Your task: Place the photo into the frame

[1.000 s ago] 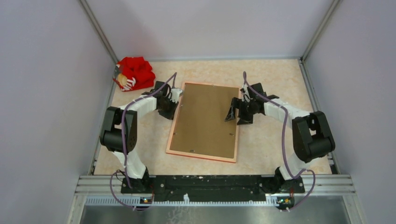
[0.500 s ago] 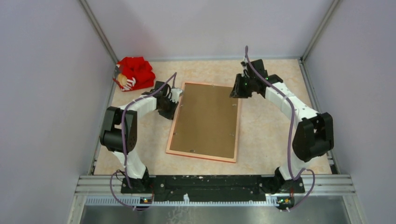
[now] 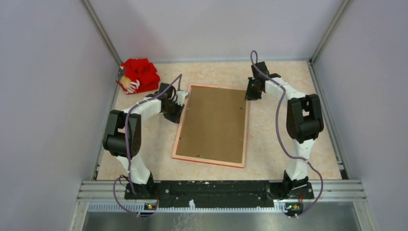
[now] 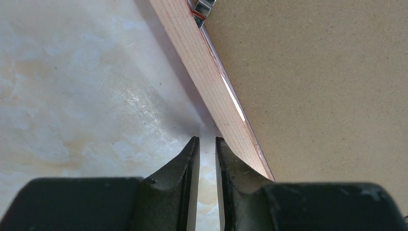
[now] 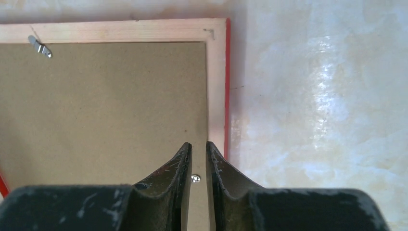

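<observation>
Down at the near edge, both arms rise from their bases over the beige marbled counter [image 3: 279, 144]. Ahead of them the thin rectangular picture frame [image 3: 208, 161] lies flat and face down in the middle of the counter, its pale wood back up and a sliver of bright red along its outer edge. The plain brown hardboard backing panel [image 3: 214, 124] sits inside it, filling the opening. Over on the frame's left side, the left gripper [image 4: 206, 139] hangs low just beside the wooden rim. Its fingers [image 4: 185, 159] are drawn almost together with only a thin slit between them, and they clench nothing. A small silvery metal clip [image 4: 202, 10] shows further along that rim. Farther out, the right gripper [image 5: 198, 144] points down over the frame's far right corner, its fingers [image 5: 219, 166] likewise pinched to a narrow slit. A tiny silvery stud [image 5: 195, 179] on the panel shows through that gap, and whether the tips touch it can't be told. Another metal clip [image 5: 39, 46] lies along the far rail. At the far left corner, well apart from the frame, sits a crumpled red bundle [image 3: 139, 75].
</observation>
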Motion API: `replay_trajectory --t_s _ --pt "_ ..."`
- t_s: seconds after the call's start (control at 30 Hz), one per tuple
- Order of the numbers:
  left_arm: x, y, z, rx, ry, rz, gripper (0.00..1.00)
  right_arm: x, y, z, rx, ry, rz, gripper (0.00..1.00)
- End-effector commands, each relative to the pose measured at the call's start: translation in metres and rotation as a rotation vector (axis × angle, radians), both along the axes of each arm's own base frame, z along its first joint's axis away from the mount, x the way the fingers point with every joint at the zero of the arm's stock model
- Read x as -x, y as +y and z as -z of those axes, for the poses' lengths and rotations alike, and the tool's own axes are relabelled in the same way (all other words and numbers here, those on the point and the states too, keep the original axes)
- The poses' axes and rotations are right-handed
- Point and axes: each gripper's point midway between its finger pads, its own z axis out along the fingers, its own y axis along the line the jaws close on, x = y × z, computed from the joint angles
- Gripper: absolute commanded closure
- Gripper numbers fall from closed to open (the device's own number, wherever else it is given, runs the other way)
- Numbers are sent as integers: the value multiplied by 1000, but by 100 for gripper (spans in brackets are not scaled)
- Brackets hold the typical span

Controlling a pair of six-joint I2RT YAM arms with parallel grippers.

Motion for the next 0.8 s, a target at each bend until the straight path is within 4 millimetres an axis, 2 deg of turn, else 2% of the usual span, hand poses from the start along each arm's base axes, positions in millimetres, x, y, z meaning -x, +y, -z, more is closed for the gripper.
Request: replay_trajectory --t_s 0.0,0.3,0.37,0.53,0.6,0.77 --pt "-10 -16 -26 71 -54 31 75 -27 1 -9 1 -58 31 84" --pt "-7 -17 -28 75 -50 41 75 -27 0 29 33 34 35 87" --pt "-7 -17 -32 78 -52 45 75 -27 0 28 35 35 33 88" --pt "-6 -19 -40 90 -60 58 75 -37 3 1 19 -29 29 89" --pt "-5 -19 -40 90 -54 63 75 -40 11 -12 -13 -36 3 88" --pt "-4 -17 -47 99 -57 75 75 -38 32 -55 -62 -148 -55 78"
